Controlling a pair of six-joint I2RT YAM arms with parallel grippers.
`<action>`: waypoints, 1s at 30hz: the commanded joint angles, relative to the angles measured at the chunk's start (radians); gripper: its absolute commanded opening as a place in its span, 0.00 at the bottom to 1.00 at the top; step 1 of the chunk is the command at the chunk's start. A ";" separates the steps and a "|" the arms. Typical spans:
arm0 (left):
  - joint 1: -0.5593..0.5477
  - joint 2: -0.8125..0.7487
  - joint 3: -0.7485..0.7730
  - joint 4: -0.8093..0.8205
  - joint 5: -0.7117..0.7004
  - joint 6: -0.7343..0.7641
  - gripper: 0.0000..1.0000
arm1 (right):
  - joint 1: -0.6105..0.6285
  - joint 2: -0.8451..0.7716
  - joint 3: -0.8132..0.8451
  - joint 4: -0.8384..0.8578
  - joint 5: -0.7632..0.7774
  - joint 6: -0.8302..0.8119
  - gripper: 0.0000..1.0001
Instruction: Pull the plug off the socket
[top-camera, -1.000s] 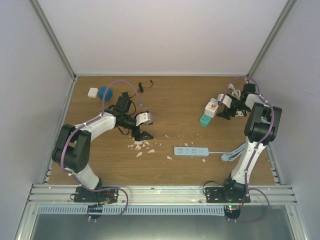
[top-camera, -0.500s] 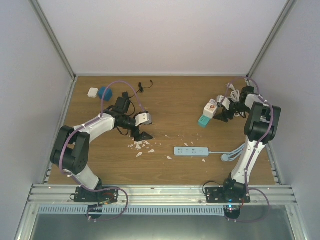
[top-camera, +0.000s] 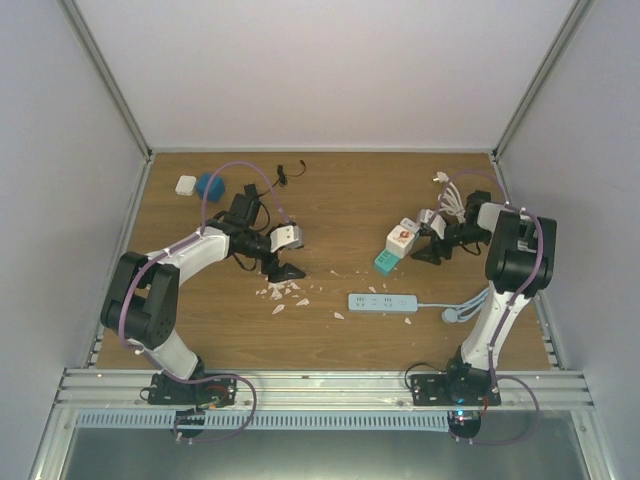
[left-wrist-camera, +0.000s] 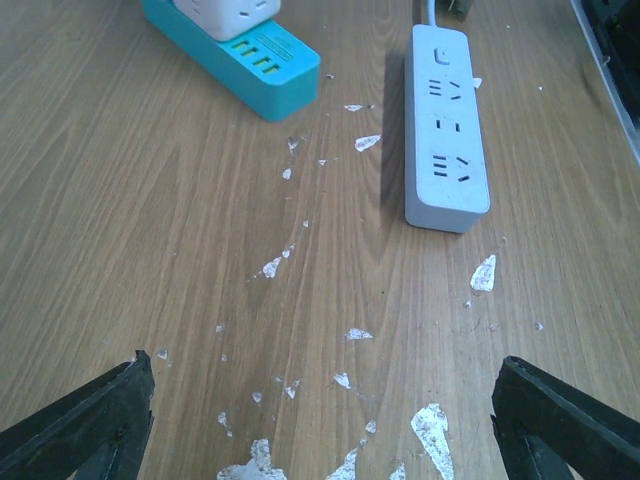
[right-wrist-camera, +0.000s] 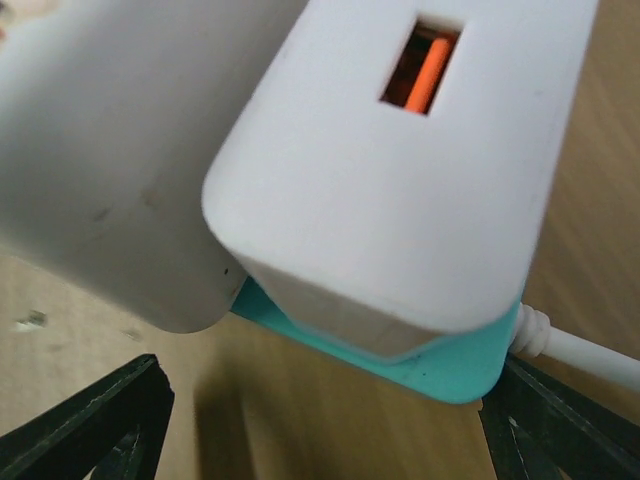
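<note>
Toward three o'clock on the table (top-camera: 340, 200), we see the teal socket (top-camera: 384, 263) holding white plugs (top-camera: 401, 236). Our right gripper (right-wrist-camera: 325, 392) has closed partway on it, holding it; our left gripper (left-wrist-camera: 320, 368) gapes.

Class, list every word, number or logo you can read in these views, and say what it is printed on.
No text is readable.
White cube adapter: a reddish mark, too small to read.
Pale power strip: only socket slots and a button, no lettering.
</note>
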 joint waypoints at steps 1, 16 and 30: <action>0.009 -0.014 0.013 0.040 0.007 -0.026 0.92 | 0.058 -0.069 -0.073 0.017 -0.004 0.035 0.84; -0.118 0.023 -0.004 0.228 -0.203 -0.208 0.97 | 0.279 -0.125 -0.145 0.138 0.139 0.223 0.84; -0.272 0.109 -0.018 0.406 -0.381 -0.359 0.95 | 0.425 -0.121 -0.175 0.283 0.193 0.512 0.83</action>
